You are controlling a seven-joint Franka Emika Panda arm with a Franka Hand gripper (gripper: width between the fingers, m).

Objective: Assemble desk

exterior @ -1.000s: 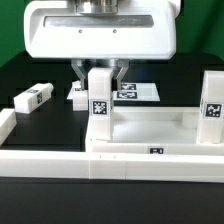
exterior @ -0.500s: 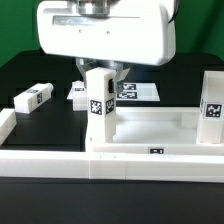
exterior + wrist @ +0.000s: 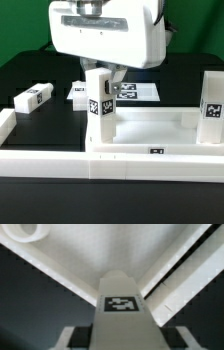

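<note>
The gripper (image 3: 103, 75), partly closed, grips an upright leg (image 3: 100, 106) standing at the tabletop's (image 3: 150, 126) corner on the exterior view's left; another leg (image 3: 32, 98) lies well apart

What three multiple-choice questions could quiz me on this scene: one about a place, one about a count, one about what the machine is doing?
1. Where does the loose leg lie?
A. on the black table, at the exterior view's left
B. stacked on another leg
C. hanging in the air

2. How many legs stand upright at the tabletop?
A. none
B. two
C. four

3. The end effector is:
A. open and empty
B. shut on an upright leg
C. shut on the loose leg

Answers:
1 A: it lies flat, apart from the tabletop.
2 B: the held leg and the leg at the exterior view's right.
3 B: its fingers clasp the held leg's top.
</note>
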